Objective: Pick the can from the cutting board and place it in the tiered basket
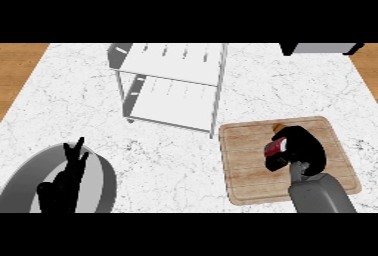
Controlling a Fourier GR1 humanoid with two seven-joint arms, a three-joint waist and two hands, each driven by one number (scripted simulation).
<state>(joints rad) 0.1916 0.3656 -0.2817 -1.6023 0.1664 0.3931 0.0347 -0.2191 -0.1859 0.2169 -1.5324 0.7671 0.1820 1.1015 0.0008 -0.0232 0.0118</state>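
Grasp step: I see my right hand (301,148) curled around the red can (276,147) on the cutting board (247,180) by the tabletop's right edge; next, a lift toward the tiered basket (173,90). Left hand (65,182) rests open.

White marble-patterned counter (170,145) with grey veining is filling most of the view. Wood-toned surfaces are showing beyond it at the left edge (18,75) and the upper right edge (367,65). A dark object with a pale grey top (321,48) is sitting at the counter's far right. Lighting is even, shadows soft.
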